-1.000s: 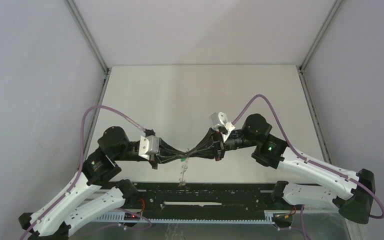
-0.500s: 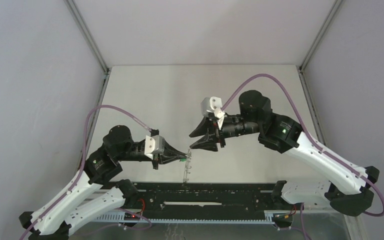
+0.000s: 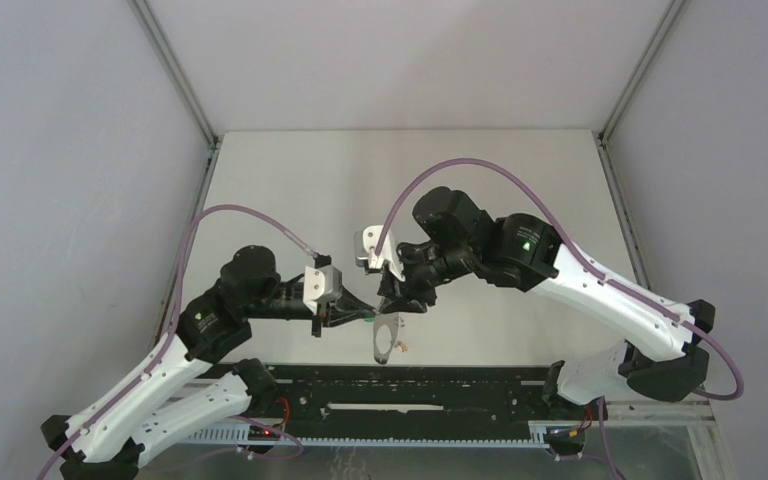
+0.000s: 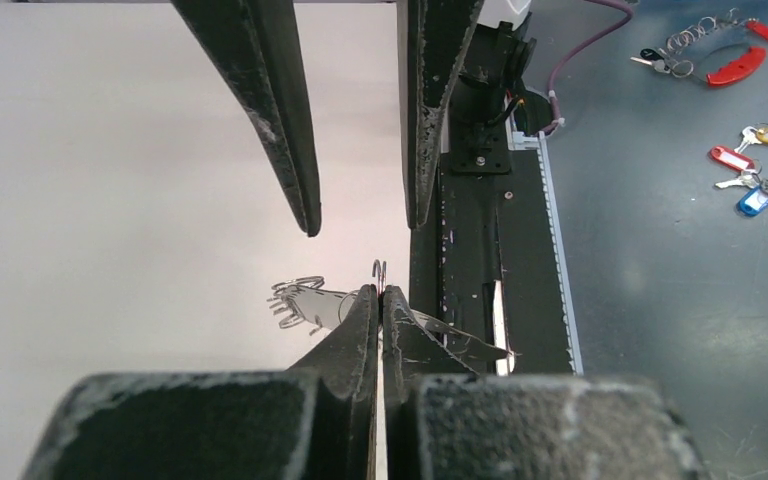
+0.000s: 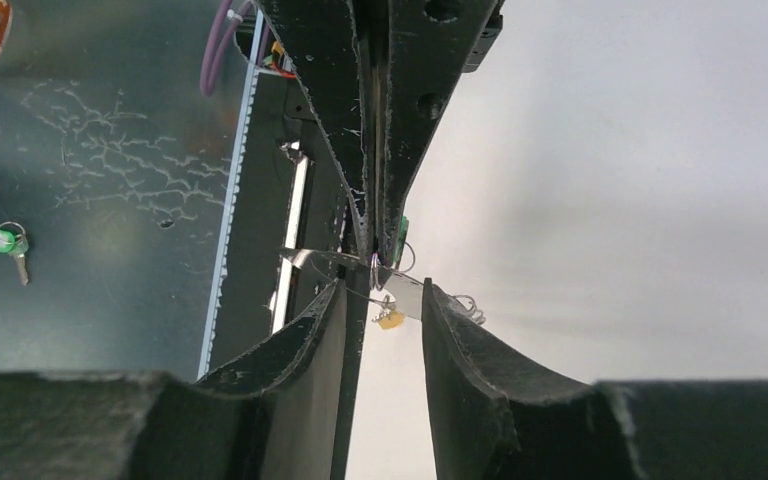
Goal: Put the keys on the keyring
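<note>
Left gripper (image 3: 369, 313): pinched shut on top rim of keyring (image 3: 386, 340), hanging in air over near part of table (image 3: 290, 200). Green key (image 5: 401, 230) beside those fingertips; yellow-orange key (image 3: 401, 347) dangling at ring's right. Right gripper (image 3: 401, 300): partly open, empty, straddling the left fingertips just above the ring.

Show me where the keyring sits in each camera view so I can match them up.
Top external: keyring hangs low centre, above the black rail.
Left wrist: keyring hangs at centre, its loops pointing left.
Right wrist: keyring is a pale sliver just below centre.
Shared landmark: the left pincer, shut on the ring's rim, shows in all three views.
</note>
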Controlling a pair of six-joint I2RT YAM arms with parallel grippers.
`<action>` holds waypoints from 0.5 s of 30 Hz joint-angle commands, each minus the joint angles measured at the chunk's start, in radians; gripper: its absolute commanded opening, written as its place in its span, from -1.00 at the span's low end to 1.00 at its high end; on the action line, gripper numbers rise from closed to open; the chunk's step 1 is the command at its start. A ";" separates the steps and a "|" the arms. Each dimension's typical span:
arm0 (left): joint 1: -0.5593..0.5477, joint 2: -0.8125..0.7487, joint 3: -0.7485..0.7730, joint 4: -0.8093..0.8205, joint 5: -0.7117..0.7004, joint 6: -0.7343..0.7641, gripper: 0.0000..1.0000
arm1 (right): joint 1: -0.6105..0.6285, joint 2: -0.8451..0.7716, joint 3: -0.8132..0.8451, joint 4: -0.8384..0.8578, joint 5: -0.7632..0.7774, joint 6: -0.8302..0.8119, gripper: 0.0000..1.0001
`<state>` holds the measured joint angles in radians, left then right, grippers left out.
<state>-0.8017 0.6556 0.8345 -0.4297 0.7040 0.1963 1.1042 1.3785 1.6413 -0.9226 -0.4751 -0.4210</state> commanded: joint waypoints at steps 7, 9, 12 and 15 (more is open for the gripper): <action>0.003 0.001 0.075 0.054 -0.023 0.019 -0.99 | 0.043 0.042 0.083 -0.070 0.065 -0.051 -0.30; 0.003 0.001 0.079 0.059 -0.020 0.016 -0.99 | 0.043 0.046 0.082 -0.062 0.068 -0.048 -0.35; 0.003 0.001 0.084 0.062 -0.017 0.014 -0.99 | 0.045 0.049 0.083 -0.052 0.063 -0.043 -0.39; 0.002 0.001 0.081 0.071 -0.022 0.012 -0.99 | 0.046 0.055 0.085 -0.052 0.057 -0.042 -0.45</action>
<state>-0.8017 0.6609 0.8474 -0.4282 0.6838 0.2028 1.1404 1.4288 1.6844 -0.9783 -0.4194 -0.4564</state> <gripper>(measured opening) 0.012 0.292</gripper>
